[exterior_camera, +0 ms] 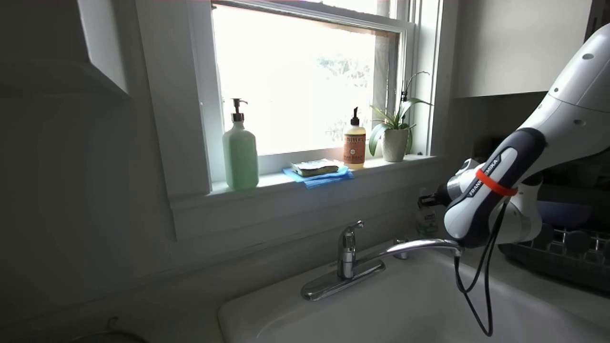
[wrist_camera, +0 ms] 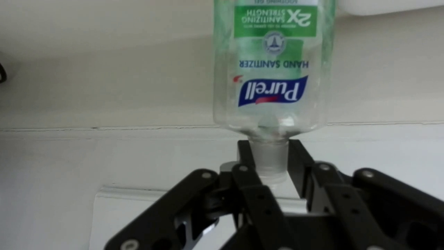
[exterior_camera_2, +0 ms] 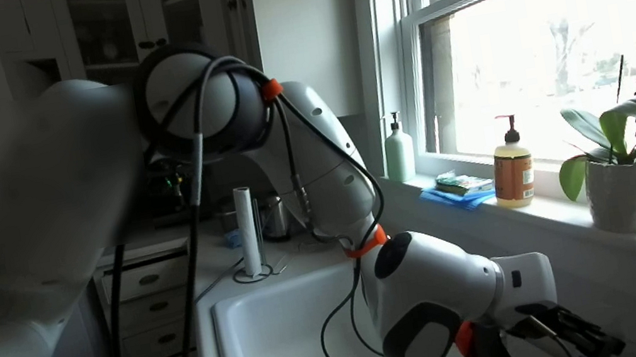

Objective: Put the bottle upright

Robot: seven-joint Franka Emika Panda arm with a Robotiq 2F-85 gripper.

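A clear Purell hand sanitizer bottle (wrist_camera: 272, 69) with a green label fills the upper middle of the wrist view, its label upside down there. My gripper (wrist_camera: 267, 152) is shut on the bottle's clear cap, one finger on each side. In an exterior view the bottle (exterior_camera: 426, 223) is dim but looks upright, cap up, by the wall behind the sink, under my gripper (exterior_camera: 428, 201). Its base is hard to see, and I cannot tell whether it touches the counter. My gripper also shows in an exterior view (exterior_camera_2: 605, 340) at the lower edge, with the bottle almost wholly out of frame.
A chrome faucet (exterior_camera: 349, 257) stands over the white sink (exterior_camera: 295, 324), its spout reaching toward the arm. The window sill holds a green pump bottle (exterior_camera: 241, 157), a sponge (exterior_camera: 315, 167), a soap bottle (exterior_camera: 354, 147) and a potted plant (exterior_camera: 395, 144). A dark dish rack (exterior_camera: 567, 257) is at right.
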